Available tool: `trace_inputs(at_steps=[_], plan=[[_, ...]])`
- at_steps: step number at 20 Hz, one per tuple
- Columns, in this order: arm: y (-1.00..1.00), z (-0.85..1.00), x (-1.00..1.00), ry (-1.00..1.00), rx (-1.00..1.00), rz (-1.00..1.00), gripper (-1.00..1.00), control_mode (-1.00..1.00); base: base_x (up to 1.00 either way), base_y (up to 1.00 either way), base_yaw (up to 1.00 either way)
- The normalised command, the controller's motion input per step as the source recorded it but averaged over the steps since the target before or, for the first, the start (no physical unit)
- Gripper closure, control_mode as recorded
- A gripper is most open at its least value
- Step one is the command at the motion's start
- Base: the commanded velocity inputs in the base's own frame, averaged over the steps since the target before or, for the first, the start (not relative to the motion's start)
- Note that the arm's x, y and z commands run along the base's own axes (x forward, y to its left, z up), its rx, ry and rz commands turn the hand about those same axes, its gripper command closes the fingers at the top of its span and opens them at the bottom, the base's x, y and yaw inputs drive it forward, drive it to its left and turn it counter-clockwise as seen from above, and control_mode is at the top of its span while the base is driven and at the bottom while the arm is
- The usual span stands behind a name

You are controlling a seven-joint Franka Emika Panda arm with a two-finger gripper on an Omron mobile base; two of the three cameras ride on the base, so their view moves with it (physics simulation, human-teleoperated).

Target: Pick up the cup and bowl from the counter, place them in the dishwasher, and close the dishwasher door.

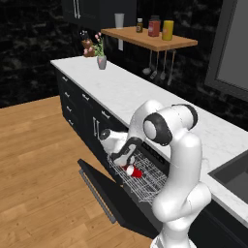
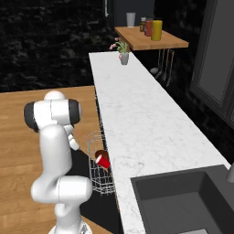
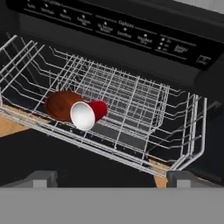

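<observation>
Hand view: we hold claw (image 3: 106,178) released above rack (image 3: 144,105); cup (image 3: 87,113) on side, touching bowl (image 3: 60,105).

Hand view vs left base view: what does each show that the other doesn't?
Hand view alone: the dishwasher's control panel with its labelled buttons, and the cup's pale inside as it lies tipped against the bowl.

Left base view alone: the open dishwasher door, the counter, the wooden shelf, the arm.

Both: the cup in the white wire rack.
</observation>
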Motion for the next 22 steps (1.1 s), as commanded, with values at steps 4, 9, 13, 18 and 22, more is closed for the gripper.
trace_inputs(at_steps=[4,9,13,18,22], plan=[[0.69,1.00,-0.03,0.29,0.00,0.28,-1.00,-1.00,0.00,0.00,0.00],[0.86,0.79,-0.03,0.40,-0.07,0.33,-1.00,-1.00,0.00,0.00,0.00],[0.98,0.22,-0.34,0.34,-0.24,0.38,-1.00,-1.00,0.00,0.00,0.00],[0.87,-0.06,-0.78,0.08,-0.42,0.36,-1.00,-1.00,0.00,0.00,0.00],[0.66,-0.29,-0.69,0.00,-0.41,0.27,-1.00,-1.00,0.00,0.00,0.00]])
